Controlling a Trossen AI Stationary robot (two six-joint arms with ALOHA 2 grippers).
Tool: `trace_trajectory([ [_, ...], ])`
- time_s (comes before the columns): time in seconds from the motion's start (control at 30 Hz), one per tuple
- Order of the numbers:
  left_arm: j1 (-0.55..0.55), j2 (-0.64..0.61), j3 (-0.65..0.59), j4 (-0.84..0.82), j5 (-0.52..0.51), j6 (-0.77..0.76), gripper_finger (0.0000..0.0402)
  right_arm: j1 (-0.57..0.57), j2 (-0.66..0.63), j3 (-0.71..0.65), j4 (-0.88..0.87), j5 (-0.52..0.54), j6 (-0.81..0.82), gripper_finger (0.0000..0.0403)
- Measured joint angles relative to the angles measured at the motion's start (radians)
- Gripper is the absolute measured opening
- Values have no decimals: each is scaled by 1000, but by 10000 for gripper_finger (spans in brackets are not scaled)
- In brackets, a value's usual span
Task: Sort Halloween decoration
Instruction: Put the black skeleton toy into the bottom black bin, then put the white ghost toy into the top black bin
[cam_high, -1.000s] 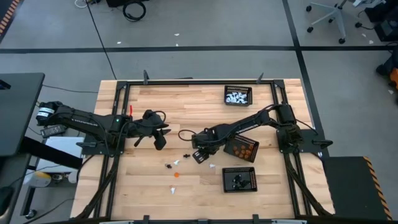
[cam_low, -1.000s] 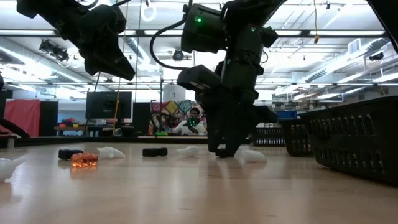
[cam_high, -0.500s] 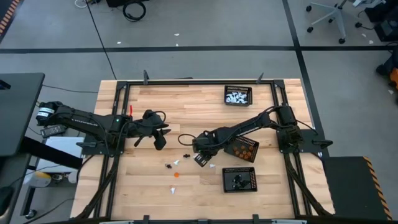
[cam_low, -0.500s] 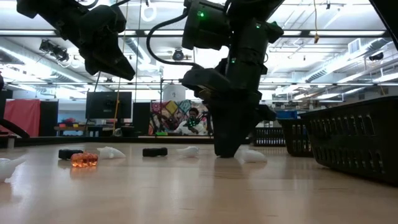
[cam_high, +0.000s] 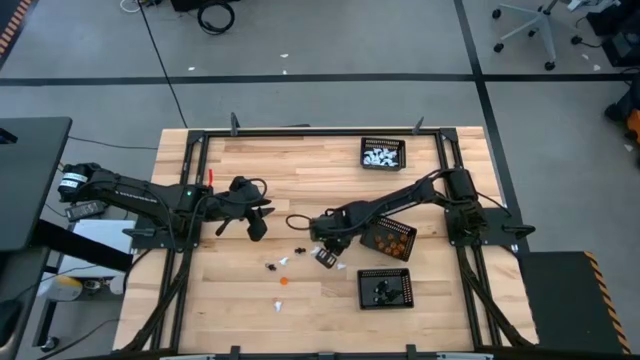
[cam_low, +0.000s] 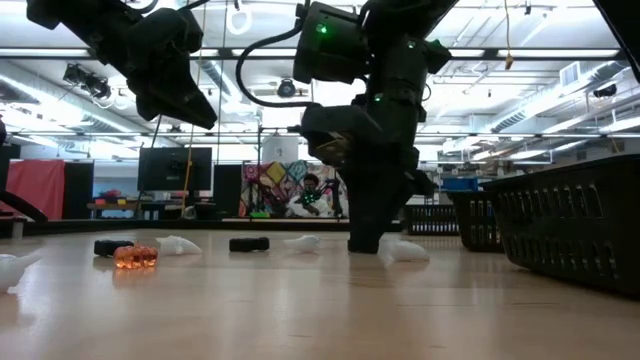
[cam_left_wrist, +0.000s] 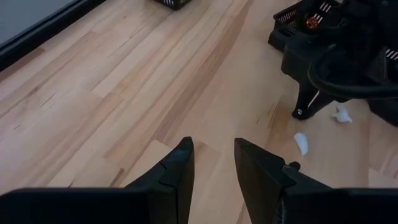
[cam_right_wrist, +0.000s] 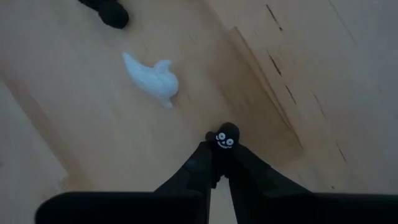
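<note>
Grey floor (cam_high: 320, 60) with black tape lines (cam_high: 300, 78), office chair (cam_high: 530, 25), ceiling striplights (cam_low: 560, 75).

It was a robotics lab: a wooden tabletop (cam_high: 250, 160) in a black frame stood on grey concrete floor (cam_high: 330, 40), with an office chair (cam_high: 530, 25), monitors (cam_low: 175, 165) and ceiling strip lights (cam_low: 90, 62) beyond.

We see a pale butcher-block table (cam_high: 250, 170) in a dark metal frame, carrying three black mesh trays (cam_high: 384, 153) — one at the far edge, two nearer the right side — and, scattered near its middle, tiny white, orange and black figures (cam_high: 283, 281) lying directly on the wood.
</note>
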Motion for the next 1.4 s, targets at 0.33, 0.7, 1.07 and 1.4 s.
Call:
trace_trajectory([
  [0.33, 0, 0, 0, -28, 0, 47, 123, 10, -91, -1, -10, -130, -202, 44],
  [0.7, 0, 0, 0, -28, 0, 49, 124, 169, -211, 0, -177, -271, -398, 47],
  [1.07, 0, 0, 0, 5, 0, 53, 124, 280, -210, -150, -239, -306, -324, 59],
  [1.4, 0, 0, 0, 5, 0, 58, 124, 279, -210, -158, -229, -340, -279, 134],
])
